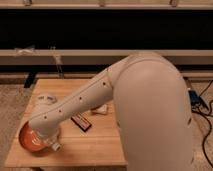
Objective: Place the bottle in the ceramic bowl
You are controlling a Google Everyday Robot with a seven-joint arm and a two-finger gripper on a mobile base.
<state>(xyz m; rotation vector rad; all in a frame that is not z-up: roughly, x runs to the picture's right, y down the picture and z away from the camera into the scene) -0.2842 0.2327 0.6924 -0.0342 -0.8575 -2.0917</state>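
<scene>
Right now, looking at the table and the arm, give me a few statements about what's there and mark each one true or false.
1. The ceramic bowl sits at the table's front left corner. True.
2. The gripper is raised high above the table's right side. False: it is down over the bowl, on the left.
3. A small dark flat packet lies on the wood right of the bowl. True.
4. The bowl is blue. False: it is orange-brown.
5. The bottle stands plainly beside the bowl. False: no bottle can be made out there.

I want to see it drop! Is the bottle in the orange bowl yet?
Cannot tell. The arm covers most of the ceramic bowl; the gripper is hidden down over it, and the bottle can't be made out.
</scene>
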